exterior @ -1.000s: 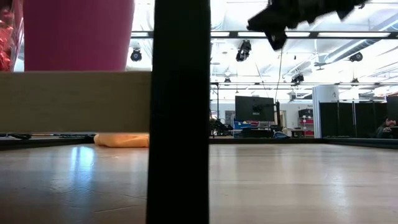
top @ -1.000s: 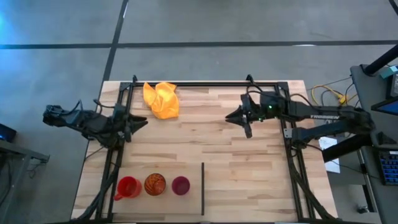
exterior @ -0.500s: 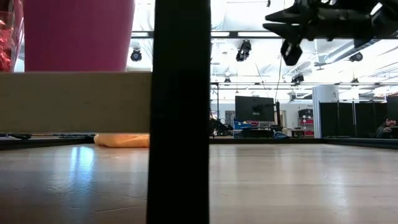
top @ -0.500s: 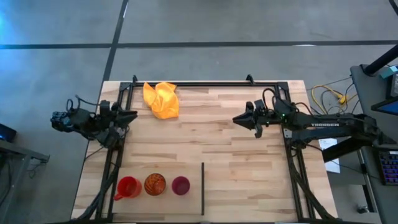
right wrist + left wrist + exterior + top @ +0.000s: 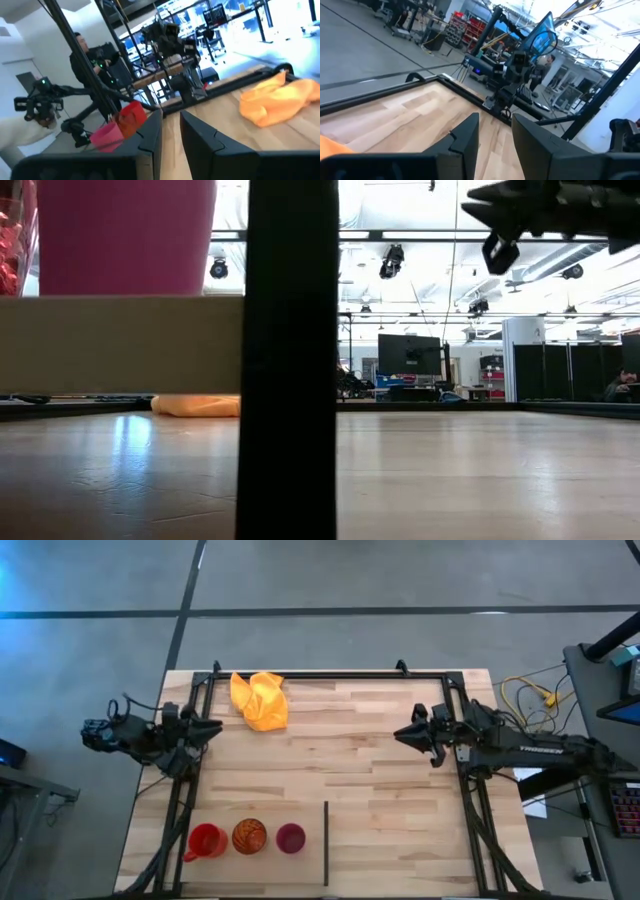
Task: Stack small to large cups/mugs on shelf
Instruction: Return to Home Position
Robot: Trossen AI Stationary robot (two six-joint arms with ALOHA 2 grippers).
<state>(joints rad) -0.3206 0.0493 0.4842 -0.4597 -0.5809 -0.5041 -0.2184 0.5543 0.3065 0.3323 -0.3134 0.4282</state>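
Three cups stand upright in a row on a raised shelf board (image 5: 120, 345) at the table's near left: a red mug with a handle (image 5: 206, 841), a see-through orange tumbler (image 5: 249, 836) and a small magenta cup (image 5: 290, 838). The magenta cup (image 5: 125, 235) fills the low view's upper left. My left gripper (image 5: 217, 727) is open and empty, high at the table's left edge. My right gripper (image 5: 400, 735) is part open and empty, high near the right edge; it also shows in the low view (image 5: 497, 215).
A yellow-orange cloth (image 5: 260, 700) lies crumpled at the far left of the table and also shows in the right wrist view (image 5: 277, 100). A black upright post (image 5: 290, 360) stands at the shelf's right end. A black frame (image 5: 330, 674) runs round the table.
My right gripper has drawn back steadily toward the table's right edge, staying high. My left gripper drew back toward the left edge and then held still. The cups and the cloth have not moved.
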